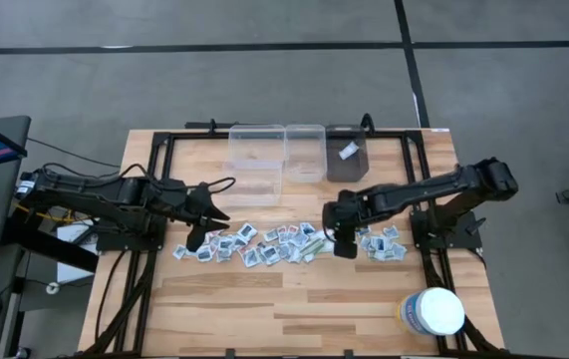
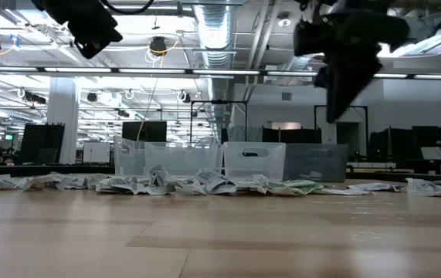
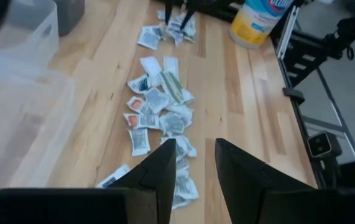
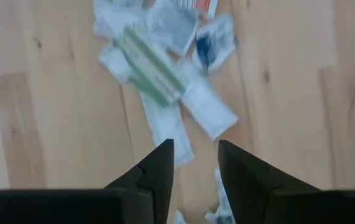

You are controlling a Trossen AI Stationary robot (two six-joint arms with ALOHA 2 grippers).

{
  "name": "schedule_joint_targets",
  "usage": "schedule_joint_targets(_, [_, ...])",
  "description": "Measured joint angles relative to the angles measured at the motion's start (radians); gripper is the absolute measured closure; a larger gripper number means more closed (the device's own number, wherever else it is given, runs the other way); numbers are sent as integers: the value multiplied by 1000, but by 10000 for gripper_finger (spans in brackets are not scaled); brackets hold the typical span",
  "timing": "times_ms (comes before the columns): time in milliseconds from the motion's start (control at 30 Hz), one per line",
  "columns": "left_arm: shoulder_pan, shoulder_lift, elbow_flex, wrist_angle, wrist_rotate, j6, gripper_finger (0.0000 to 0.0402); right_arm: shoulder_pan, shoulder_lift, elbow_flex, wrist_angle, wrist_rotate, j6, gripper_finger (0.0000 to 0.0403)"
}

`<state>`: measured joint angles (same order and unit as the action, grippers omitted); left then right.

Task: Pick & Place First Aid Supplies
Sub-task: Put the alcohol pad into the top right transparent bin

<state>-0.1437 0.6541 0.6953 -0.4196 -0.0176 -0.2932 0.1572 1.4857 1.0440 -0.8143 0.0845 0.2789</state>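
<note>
The first aid supplies (image 1: pixel 264 244) lie scattered in a band across the middle of the wooden table. They are small flat packets, with a few longer wrappers (image 4: pixel 146 62) among them. My left gripper (image 1: pixel 199 237) hovers at the band's left end. It is open, with nothing between its fingers (image 3: pixel 165 168). My right gripper (image 1: pixel 344 247) hangs over the right part of the band, pointing steeply down. It is open and empty (image 4: pixel 196 165), and in the low view (image 2: pixel 334 108) it is well clear of the tabletop.
Three clear bins (image 1: pixel 256 165) (image 1: pixel 305 152) and a dark bin (image 1: pixel 347 153) holding one packet stand at the far edge. A big white tub (image 1: pixel 431 312) stands at the near right corner. Bare wood lies between the packets and the near edge.
</note>
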Motion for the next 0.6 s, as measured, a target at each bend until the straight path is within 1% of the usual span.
schedule_joint_targets(200, [19,0,-2,8,-47,17,289,39,0,-72,39,-2,11,283])
schedule_joint_targets(433, [26,0,-2,8,-49,24,289,53,8,-150,189,-8,6,283])
schedule_joint_targets(500, [26,0,-5,9,-51,23,289,53,7,-169,212,-9,-14,283])
schedule_joint_targets(600, [25,2,-13,10,-80,21,289,53,8,-191,229,-9,-24,283])
